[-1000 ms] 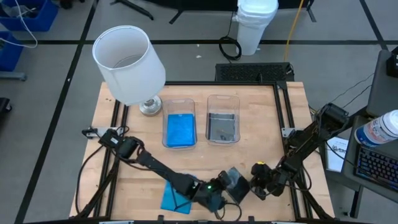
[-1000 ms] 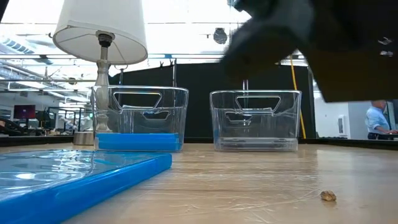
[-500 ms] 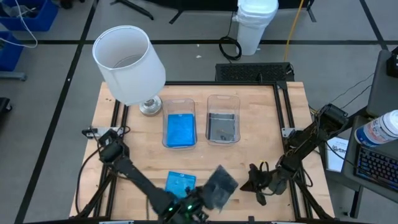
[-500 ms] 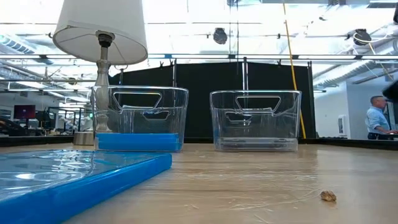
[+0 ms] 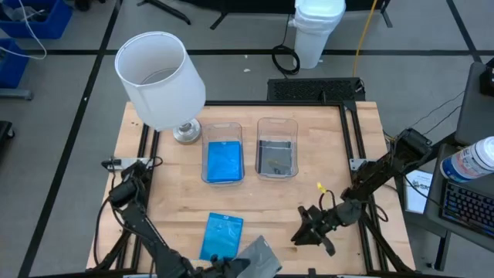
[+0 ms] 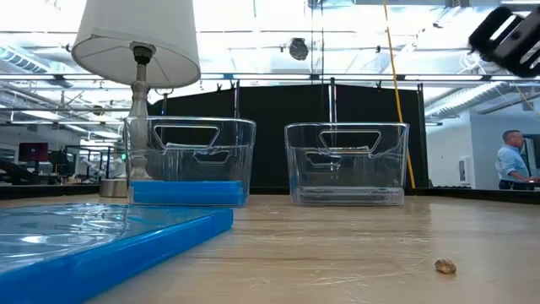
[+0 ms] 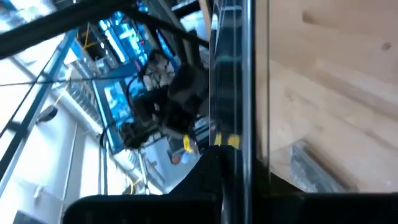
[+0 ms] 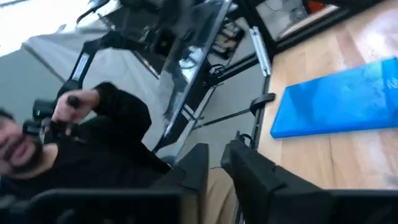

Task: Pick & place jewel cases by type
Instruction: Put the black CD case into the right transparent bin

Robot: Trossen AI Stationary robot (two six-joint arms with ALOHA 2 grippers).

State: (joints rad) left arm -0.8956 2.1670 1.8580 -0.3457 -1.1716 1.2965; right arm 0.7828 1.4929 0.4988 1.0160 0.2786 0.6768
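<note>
Grey jewel case point(image 5: 258, 259) sits pinched in your left gripper's point(image 5: 231, 268) closed jaws, lifted for sorting; right gripper point(image 5: 306, 234) holds nothing, jaws barely parted beside it.

1. I see a light wooden table point(image 5: 324, 154) on a grey floor point(image 5: 69, 85) crossed by dark lines.
2. A lamp with a white shade point(image 5: 158, 77) stands at the table's far left corner; its base point(image 5: 186, 132) is metallic.
3. A white bin point(image 5: 318, 31) sits beyond the far edge, blue crates point(image 5: 35, 19) at far left.
4. Low view: black curtain point(image 6: 278, 135) behind, bright ceiling lights, a person point(image 6: 510, 160) at right.
5. A keyboard point(image 5: 467, 205) lies right of the table.
</note>
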